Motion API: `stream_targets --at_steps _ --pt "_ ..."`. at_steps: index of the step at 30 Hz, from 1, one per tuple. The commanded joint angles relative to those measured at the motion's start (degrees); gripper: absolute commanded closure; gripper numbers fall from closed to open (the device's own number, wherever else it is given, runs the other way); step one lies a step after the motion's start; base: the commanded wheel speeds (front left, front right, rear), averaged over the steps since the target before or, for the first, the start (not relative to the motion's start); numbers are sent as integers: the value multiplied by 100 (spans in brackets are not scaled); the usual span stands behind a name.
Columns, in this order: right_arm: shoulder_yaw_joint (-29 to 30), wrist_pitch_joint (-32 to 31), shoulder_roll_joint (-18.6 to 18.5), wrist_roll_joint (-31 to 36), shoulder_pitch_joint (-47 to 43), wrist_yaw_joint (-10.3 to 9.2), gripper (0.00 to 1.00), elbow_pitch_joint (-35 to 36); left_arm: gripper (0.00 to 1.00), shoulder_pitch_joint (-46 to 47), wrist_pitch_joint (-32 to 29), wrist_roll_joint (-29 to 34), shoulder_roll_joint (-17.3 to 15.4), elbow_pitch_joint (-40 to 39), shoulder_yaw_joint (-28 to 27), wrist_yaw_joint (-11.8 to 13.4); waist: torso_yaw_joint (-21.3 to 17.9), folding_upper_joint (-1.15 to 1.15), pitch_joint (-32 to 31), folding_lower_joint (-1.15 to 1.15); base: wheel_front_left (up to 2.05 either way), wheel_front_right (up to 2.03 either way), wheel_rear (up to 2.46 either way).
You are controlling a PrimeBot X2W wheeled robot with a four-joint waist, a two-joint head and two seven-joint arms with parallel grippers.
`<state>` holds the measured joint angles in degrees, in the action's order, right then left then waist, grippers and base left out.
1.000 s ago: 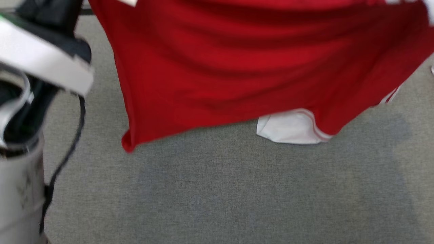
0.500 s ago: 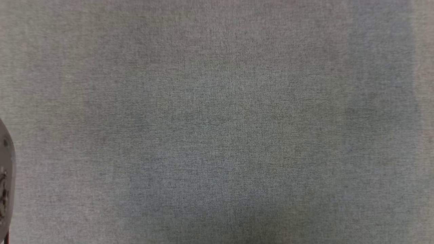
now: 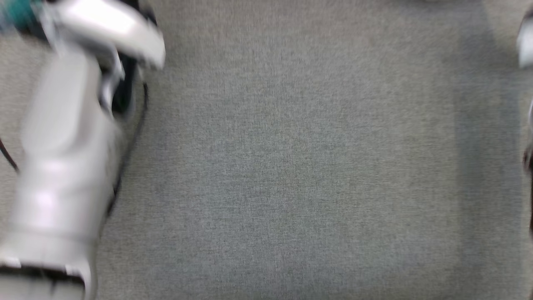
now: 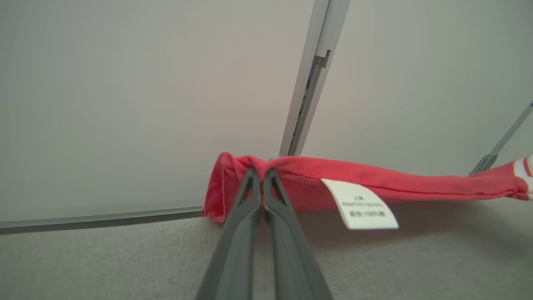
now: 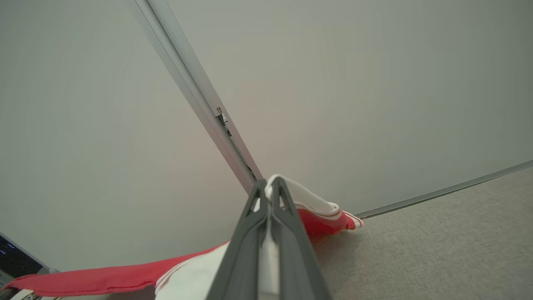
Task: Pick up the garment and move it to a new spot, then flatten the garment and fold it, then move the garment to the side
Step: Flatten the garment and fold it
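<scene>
1. I see a grey woven surface (image 3: 291, 166) lying flat below.
2. A pale wall (image 4: 125, 83) stands at its far edge.
3. A metal strip (image 4: 310, 83) runs up the wall, and a metal trim (image 4: 104, 218) lines its foot.

The garment (image 4: 416, 183) is bright red. One white part (image 5: 300, 196) of it has thin red and white stripes along the edge. A small tag (image 4: 360, 204) on the garment is white with tiny dark letters.

The left gripper (image 4: 262, 171) has 2 dark grey fingers, and the right gripper (image 5: 269, 181) has 2 dark grey fingers too.

The surface (image 3: 291, 166) is grey with a fine speckled weave, and some patches look darker.

The wall (image 4: 125, 104) is plain pale grey. The strip (image 4: 310, 83) on it is shiny silver.

The arm (image 3: 62, 166) is white and silver, with a black cable (image 3: 137, 121) beside it and a bit of teal (image 3: 16, 10) at its top
</scene>
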<state>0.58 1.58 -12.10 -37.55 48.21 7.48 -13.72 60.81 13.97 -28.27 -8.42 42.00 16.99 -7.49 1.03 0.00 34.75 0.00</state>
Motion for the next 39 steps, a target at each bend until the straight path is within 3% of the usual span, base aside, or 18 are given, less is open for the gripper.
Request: stream_targets --at_steps 1,6,9,16,21,25,33,39 --pt "79 67 -62 -50 -300 2 100 149 100 -255 41 -67 -107 -100 25 5 -48 0 -448 0 0 0 0" --pt "467 143 161 -456 -2753 1 100 1104 100 -2353 122 -293 -236 -1089 113 22 -95 0 -1302 0 0 0 0" --pt "671 66 448 -643 -3863 1 100 1593 100 -3624 125 -369 -256 -1855 64 191 -148 0 -1723 0 0 0 0" --pt "978 -148 784 -627 -5834 1 100 2214 100 -6291 -1 -347 -270 -3620 210 994 -268 0 -2295 0 0 0 0" --pt "1128 -212 884 -758 -6922 2 100 2574 100 -7483 -264 -499 -206 -4711 357 1391 -138 0 -2162 0 0 0 0" --pt "1068 -339 890 -670 -6818 2 100 2616 100 -7591 -601 -456 -321 -5091 497 1452 -175 0 -1977 0 0 0 0" --pt "958 -947 515 -364 -5487 2 100 2448 100 -6765 -1757 -565 -631 -5859 456 1549 -188 0 -1861 0 0 0 0" --pt "759 -1590 256 -39 -4436 2 100 1840 100 -5827 -2706 -614 -797 -5741 433 1639 -152 0 -1748 0 0 0 0"
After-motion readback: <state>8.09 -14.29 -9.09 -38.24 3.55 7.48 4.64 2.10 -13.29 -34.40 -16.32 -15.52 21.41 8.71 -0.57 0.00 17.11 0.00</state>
